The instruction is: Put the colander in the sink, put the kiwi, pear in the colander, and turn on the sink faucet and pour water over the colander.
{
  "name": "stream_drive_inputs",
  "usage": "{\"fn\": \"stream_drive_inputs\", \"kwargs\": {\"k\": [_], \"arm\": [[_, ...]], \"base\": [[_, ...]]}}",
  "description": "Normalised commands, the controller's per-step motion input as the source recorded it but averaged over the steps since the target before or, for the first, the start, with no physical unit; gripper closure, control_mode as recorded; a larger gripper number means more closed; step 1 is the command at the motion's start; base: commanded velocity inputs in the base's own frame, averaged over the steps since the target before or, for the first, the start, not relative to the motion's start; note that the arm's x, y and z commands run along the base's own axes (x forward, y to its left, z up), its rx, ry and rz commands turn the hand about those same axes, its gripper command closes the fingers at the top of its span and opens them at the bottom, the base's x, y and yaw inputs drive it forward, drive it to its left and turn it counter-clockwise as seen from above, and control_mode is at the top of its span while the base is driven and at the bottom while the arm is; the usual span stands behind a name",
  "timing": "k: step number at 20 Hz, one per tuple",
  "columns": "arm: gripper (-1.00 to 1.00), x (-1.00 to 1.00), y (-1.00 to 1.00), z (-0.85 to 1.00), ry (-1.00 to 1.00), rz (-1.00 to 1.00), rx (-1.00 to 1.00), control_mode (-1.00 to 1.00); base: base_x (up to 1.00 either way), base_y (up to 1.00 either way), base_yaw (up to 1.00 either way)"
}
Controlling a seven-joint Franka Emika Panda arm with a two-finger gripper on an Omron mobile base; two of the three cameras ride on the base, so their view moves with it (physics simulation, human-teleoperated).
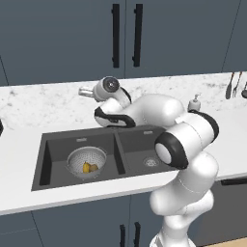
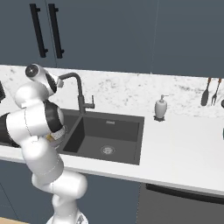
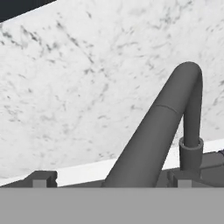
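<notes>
In the hand view the two dark fingertips (image 3: 40,178) rise at the lower left and lower right of the frame, spread as wide as they go, and the gripper (image 3: 111,180) holds nothing. The thick dark spout of the sink faucet (image 3: 168,127) runs up between the fingers from the bottom centre to its bend at the upper right; whether either finger touches it cannot be told. Behind it is the marbled white backsplash (image 3: 78,87). In the right base view the faucet (image 2: 78,94) stands at the back edge of the sink (image 2: 127,142), left of centre, and the hand sits just left of the spout's bent end, in the upper left of the frame. In the left base view the colander (image 1: 87,161) sits in the left basin of the sink (image 1: 53,159), at centre left of the frame, with the yellow-orange pear (image 1: 86,168) inside it and the brown kiwi (image 1: 94,168) touching it on the right. A white soap dispenser (image 2: 161,107) stands on the counter (image 2: 183,140) right of the sink.
</notes>
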Motion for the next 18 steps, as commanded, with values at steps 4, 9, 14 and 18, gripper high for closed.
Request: {"fn": "stream_drive_inputs", "kwargs": {"k": [4,9,14,18], "arm": [[-1.00,-0.28,-0.01,0.20,-0.05,0.01,0.00,-1.00],[-1.00,-0.97,-0.30,0.54,-0.22,0.05,0.00,-1.00],[-1.00,-1.00,-0.34,0.60,-0.21,0.04,0.00,-1.00],[-1.00,-1.00,-0.58,0.43,-0.07,0.00,0.00,-1.00]], "base": [[0.00,0.00,0.00],[0.00,0.00,0.00],[0.00,0.00,0.00],[0.00,0.00,0.00]]}}
